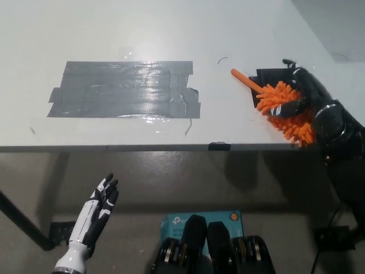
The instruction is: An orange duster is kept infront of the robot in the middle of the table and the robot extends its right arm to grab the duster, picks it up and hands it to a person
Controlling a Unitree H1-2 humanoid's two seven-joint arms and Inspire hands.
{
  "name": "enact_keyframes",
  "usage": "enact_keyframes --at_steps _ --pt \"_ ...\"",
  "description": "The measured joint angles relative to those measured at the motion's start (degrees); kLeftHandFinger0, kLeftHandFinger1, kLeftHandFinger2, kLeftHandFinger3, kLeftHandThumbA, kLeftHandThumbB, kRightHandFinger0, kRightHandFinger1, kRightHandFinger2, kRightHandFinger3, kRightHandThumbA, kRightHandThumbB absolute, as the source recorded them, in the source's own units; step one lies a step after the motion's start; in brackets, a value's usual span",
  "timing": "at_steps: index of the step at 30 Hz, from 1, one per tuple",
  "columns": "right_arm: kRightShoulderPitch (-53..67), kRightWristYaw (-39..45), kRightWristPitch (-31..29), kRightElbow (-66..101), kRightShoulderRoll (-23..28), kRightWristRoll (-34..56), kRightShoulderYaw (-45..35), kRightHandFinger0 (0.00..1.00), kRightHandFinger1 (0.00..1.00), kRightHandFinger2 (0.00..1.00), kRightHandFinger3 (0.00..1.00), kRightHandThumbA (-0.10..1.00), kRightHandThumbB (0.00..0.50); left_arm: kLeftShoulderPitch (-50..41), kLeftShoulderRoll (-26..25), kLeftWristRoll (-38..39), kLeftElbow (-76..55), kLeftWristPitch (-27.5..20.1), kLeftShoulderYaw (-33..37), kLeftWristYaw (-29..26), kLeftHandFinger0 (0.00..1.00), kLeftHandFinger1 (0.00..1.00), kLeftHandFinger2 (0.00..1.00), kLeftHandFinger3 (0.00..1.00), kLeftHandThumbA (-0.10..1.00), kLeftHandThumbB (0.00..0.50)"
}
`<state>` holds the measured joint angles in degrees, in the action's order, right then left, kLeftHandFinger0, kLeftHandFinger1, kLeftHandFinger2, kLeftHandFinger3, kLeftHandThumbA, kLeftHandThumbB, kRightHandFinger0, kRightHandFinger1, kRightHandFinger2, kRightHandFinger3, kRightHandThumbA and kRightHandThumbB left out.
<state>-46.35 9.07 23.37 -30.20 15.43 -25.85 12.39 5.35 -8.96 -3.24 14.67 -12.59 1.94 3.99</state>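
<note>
Fluffy orange duster (283, 106) lies flat near the table's right front edge.

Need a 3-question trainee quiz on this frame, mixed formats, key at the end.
1. True or false: the black right hand lies over the orange duster.
2. The white left hand is: A) on the grey tape patch, B) low beside the robot below the table edge, C) on the duster.
3. Fill in: the duster's handle points toward the picture's upper ____.

Key: 1 true; 2 B; 3 left.
</note>
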Motion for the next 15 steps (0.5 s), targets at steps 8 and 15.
enact_keyframes --at_steps 8,15 --pt "-1.1 2.9 0.1 -4.3 0.8 0.6 1.9 1.0 1.0 1.0 1.0 1.0 0.422 0.1 0.0 0.0 -0.1 0.0 0.0 0.0 1.0 1.0 1.0 1.0 0.87 0.218" --pt "-3.1 4.9 0.4 -8.0 1.2 1.2 2.0 1.0 1.0 1.0 1.0 0.91 0.417 0.1 0.0 0.0 -0.1 0.0 0.0 0.0 1.0 1.0 1.0 1.0 0.86 0.199"
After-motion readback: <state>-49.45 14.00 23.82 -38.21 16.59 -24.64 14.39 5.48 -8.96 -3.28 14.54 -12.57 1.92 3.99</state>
